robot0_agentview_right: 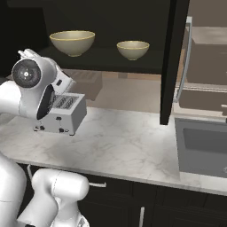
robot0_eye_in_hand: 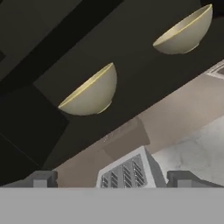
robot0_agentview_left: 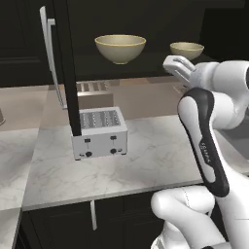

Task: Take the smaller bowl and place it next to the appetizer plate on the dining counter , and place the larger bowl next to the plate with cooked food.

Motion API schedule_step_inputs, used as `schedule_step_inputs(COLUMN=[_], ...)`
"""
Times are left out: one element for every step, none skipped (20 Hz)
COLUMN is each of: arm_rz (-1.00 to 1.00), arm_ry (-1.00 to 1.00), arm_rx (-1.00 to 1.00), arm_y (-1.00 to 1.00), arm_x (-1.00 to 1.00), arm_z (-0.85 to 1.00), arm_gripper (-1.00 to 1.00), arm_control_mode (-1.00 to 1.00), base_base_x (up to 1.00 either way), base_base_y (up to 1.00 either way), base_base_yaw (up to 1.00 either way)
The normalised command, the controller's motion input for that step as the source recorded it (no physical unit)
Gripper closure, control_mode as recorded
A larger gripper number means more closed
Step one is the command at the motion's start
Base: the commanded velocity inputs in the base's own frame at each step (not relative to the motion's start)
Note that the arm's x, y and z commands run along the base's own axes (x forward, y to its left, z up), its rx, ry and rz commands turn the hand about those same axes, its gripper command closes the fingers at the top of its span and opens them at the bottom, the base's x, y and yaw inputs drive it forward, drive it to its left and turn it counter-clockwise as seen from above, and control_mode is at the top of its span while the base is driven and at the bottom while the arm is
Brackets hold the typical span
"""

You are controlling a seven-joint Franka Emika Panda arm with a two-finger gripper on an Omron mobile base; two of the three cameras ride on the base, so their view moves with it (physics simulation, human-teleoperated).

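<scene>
on the dark shelf inside the open upper cabinet, two cream bowls sit side by side and well apart: the larger bowl (robot0_agentview_left: 120, 48) to the left, the smaller bowl (robot0_agentview_left: 186, 50) to the right, both upright with nothing touching them. at the far left of the left base view the open cabinet door (robot0_agentview_left: 65, 68) hangs edge-on, its dark panel dropping in front of the toaster (robot0_agentview_left: 99, 132) that stands on the marble counter (robot0_agentview_left: 155, 160) below the shelf. the toaster lies almost straight under the larger bowl, its slots facing up. further right, the white arm rises in front of the counter, and its hand reaches up toward the shelf beside the smaller bowl. in the hand view the gripper (robot0_eye_in_hand: 113, 178) has its two fingertips spread wide apart with nothing between them, the toaster top showing in the gap and both bowls above, tilted by the roll of the hand. in the right base view a second cabinet door (robot0_agentview_right: 174, 62) hangs right of the bowls, with a grey sink basin set into the counter below it at the right
</scene>
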Motion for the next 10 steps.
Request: schedule_step_inputs(arm_rz=[0.00, 0.00, 0.00, 0.00, 0.01, 0.01, 0.02, 0.01, 0.00, 0.00], arm_ry=[0.00, 0.03, 0.04, 0.07, 0.07, 0.07, 0.09, 0.08, 0.07, 0.05], arm_rx=[0.13, 0.04, 0.00, 0.00, 0.00, -0.04, -0.07, -0.09, -0.10, -0.12], arm_y=[0.31, 0.34, 0.36, 0.35, 0.30, 0.31, 0.28, 0.26, 0.22, 0.19], arm_x=[0.12, 0.20, 0.16, 0.15, 0.16, 0.19, 0.23, 0.27, 0.26, 0.19], arm_z=[0.19, 0.21, 0.24, 0.27, 0.31, 0.30, 0.31, 0.34, 0.37, 0.36], arm_gripper=[-1.00, -1.00, -1.00, -1.00, -1.00, -1.00, -1.00, -1.00, -1.00, -1.00], arm_control_mode=[-1.00, -1.00, -1.00, -1.00, -1.00, -1.00, -1.00, -1.00, -1.00, -1.00], base_base_x=[0.00, 0.00, 0.00, 0.00, 0.00, 0.00, 0.00, 0.00, 0.00, 0.00], base_base_y=[0.00, 0.00, 0.00, 0.00, 0.00, 0.00, 0.00, 0.00, 0.00, 0.00], base_base_yaw=[0.00, 0.00, 0.00, 0.00, 0.00, 0.00, 0.00, 0.00, 0.00, 0.00])
